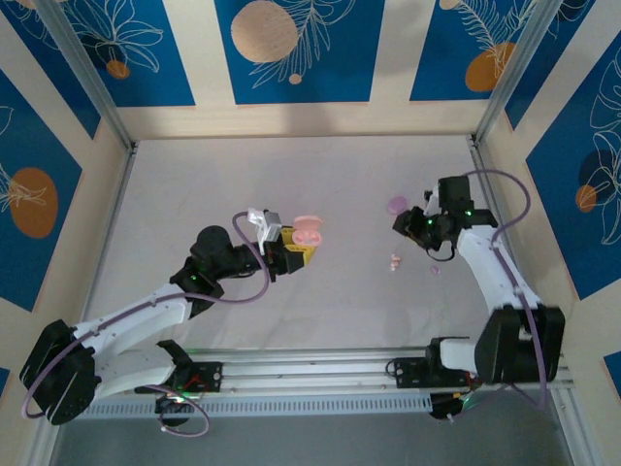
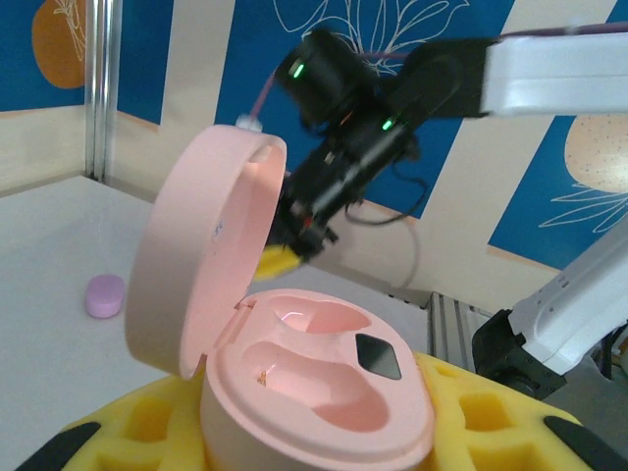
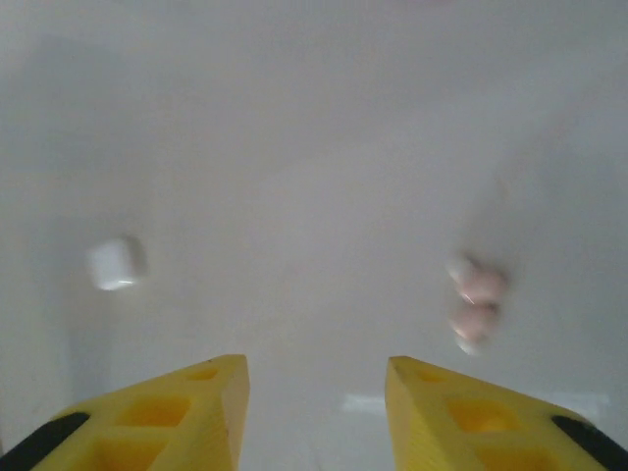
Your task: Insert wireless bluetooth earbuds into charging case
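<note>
The right gripper's [image 3: 314, 365] yellow fingers [image 3: 186, 412] stood apart over the white table [image 3: 314, 147]; two pinkish earbuds [image 3: 476, 304] (blurred) lay touching at right, a small white block [image 3: 115, 264] at left.

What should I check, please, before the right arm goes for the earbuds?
1. Pink charging case held in the left claw: ok.
2. Lid swung open: ok.
3. Wells free to take earbuds: ok, both look vacant.
4. Right claw open with nothing between its fingers: ok.
5. Pink earbuds lined up with the right claw's gap: not ok, in the right wrist view they lie on the table off to the right of it.
6. Which way the earbuds' stems point: cannot tell, too blurred.
</note>
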